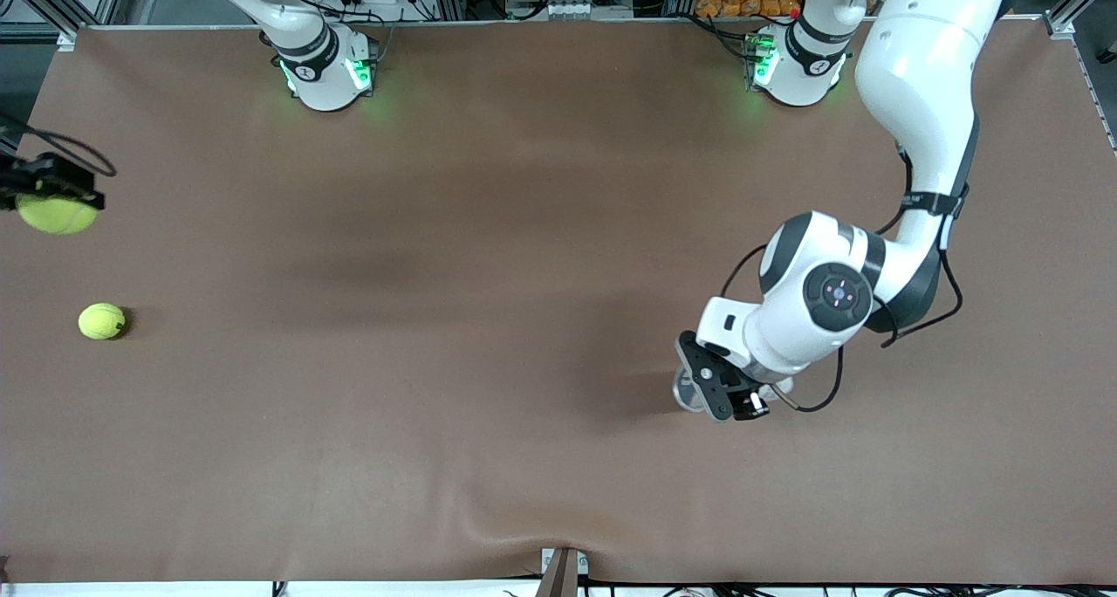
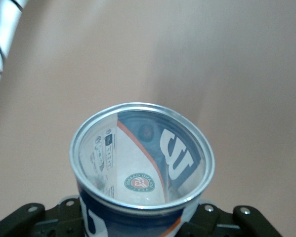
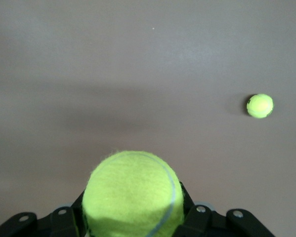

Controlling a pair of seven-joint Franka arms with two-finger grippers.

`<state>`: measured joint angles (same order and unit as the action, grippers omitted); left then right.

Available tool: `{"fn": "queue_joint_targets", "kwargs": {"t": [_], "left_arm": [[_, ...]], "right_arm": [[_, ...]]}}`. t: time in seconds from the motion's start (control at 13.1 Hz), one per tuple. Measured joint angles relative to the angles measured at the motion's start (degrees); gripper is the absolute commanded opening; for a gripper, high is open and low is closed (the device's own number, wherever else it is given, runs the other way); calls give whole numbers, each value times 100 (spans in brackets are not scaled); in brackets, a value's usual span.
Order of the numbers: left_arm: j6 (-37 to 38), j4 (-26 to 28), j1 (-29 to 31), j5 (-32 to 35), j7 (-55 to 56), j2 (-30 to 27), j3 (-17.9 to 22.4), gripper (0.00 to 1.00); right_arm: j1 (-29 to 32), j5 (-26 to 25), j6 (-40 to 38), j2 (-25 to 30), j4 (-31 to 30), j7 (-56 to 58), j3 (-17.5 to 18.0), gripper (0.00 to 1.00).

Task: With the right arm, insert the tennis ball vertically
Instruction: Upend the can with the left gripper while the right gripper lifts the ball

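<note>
A wide table covered in a plain brown mat (image 1: 489,257) fills the scene, its surface slightly rippled near the edge closest to the front camera. Along the top edge stand two white robot bases with green lights, and past them a clutter of cables, metal frame rails and orange items on a rack.

The right gripper (image 1: 54,194), black, hangs in the air at the right arm's end of the table, almost out of the front view. Its fingers are closed around a fuzzy yellow-green tennis ball (image 3: 133,195) with a pale curved seam; the right wrist view shows the ball filling the space between the dark fingers (image 3: 187,217), gripped on both sides. A second yellow-green tennis ball (image 1: 101,321) lies on the mat, nearer the front camera than the spot under the right gripper and not touching it.

The left gripper (image 1: 724,392), on the white arm from the other base, is over the mat toward the left arm's end, well apart from the right gripper. Its fingers are closed on a clear plastic tennis ball can with a silver metal rim (image 2: 142,160), held upright with the mouth open. The can carries a blue and white label with an orange stripe and a round green and orange emblem.
</note>
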<state>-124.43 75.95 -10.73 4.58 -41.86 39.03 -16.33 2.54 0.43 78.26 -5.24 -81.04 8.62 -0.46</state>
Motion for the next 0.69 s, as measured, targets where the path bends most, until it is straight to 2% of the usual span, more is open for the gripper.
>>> {"fn": "queue_joint_targets", "kwargs": {"t": [0.23, 0.46, 0.53, 0.69], "left_arm": [[-550, -4, -11, -173, 913, -180, -425, 62], [-1610, 72, -104, -383, 1826, -171, -673, 62], [-2055, 118, -198, -455, 2105, -126, -699, 62], [-3056, 244, -542, -476, 2797, 54, -721, 62]], "right_arm": [[-47, -127, -181, -9, 120, -1693, 1058, 0], [-78, -97, -192, -86, 120, -3536, 1944, 0], [-85, 5, -183, -139, 120, -3957, 2173, 0], [-81, 544, -72, -213, 120, -4280, 2289, 0]]}}
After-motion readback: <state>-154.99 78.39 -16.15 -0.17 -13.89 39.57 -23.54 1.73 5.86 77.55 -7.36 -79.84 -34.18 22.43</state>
